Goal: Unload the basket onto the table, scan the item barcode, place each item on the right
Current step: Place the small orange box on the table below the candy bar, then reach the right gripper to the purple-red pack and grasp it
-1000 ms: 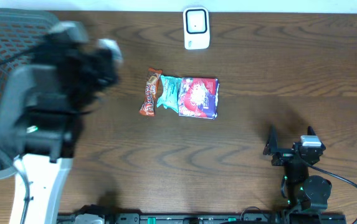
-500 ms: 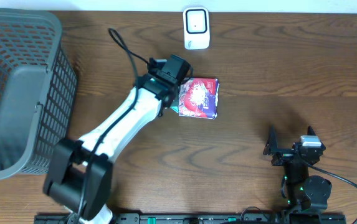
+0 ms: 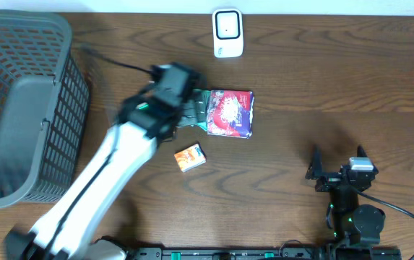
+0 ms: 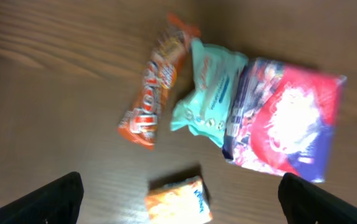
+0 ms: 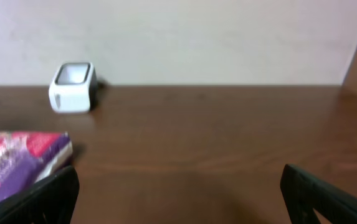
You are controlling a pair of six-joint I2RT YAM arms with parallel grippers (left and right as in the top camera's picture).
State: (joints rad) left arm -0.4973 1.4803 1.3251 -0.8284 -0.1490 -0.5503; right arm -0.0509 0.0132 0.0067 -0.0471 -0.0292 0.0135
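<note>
Spread wide, left gripper point(image 4: 190, 199) above small orange packet point(image 3: 190, 157), which lies loose just in front of snack pile point(image 3: 230, 113). Scanner point(image 3: 227, 32) at far edge. Basket point(image 3: 19, 108) crowds left side. Also spread, right gripper point(image 5: 181, 199), bare table point(image 3: 300, 87) ahead.

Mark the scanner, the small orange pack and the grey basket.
scanner point(image 3: 227, 29), overhead view, its white top
small orange pack point(image 3: 190, 157), overhead view, its centre
grey basket point(image 3: 69, 123), overhead view, its mesh wall
</note>
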